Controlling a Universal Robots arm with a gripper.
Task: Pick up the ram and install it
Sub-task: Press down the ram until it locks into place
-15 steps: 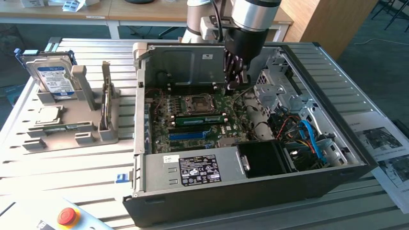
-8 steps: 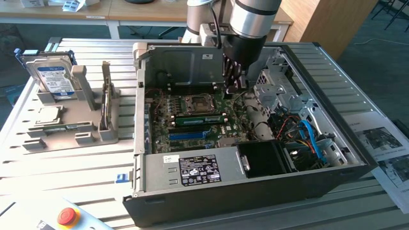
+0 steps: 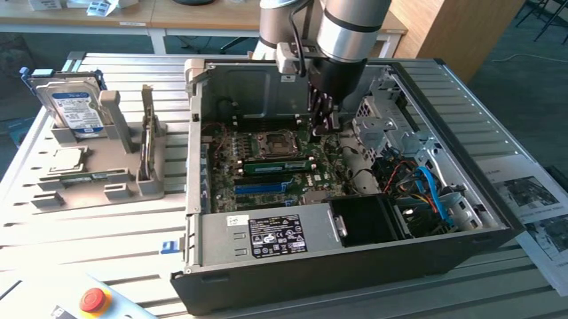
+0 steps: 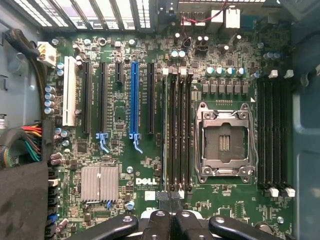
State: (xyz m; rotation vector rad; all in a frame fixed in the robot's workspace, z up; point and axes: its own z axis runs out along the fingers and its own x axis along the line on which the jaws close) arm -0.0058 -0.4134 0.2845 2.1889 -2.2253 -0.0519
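Observation:
The ram (image 3: 277,166), a long green stick, lies lengthwise in a memory slot on the motherboard inside the open computer case (image 3: 355,266). My gripper (image 3: 323,121) hangs inside the case, above and toward the back of the ram's end on the exterior view's right. In the wrist view the gripper (image 4: 170,198) is shut, its dark fingers (image 4: 159,220) pressed together with nothing visible between them. The tips sit over one end of the bank of black memory slots (image 4: 180,130), beside the CPU socket (image 4: 225,142).
A long blue slot (image 4: 134,95) and black expansion slots run parallel to the memory slots. The power supply (image 3: 266,236) and drive cage (image 3: 390,126) crowd the case. A grey holder (image 3: 98,166) on the exterior view's left carries a hard drive (image 3: 76,109) and an upright thin board (image 3: 146,133).

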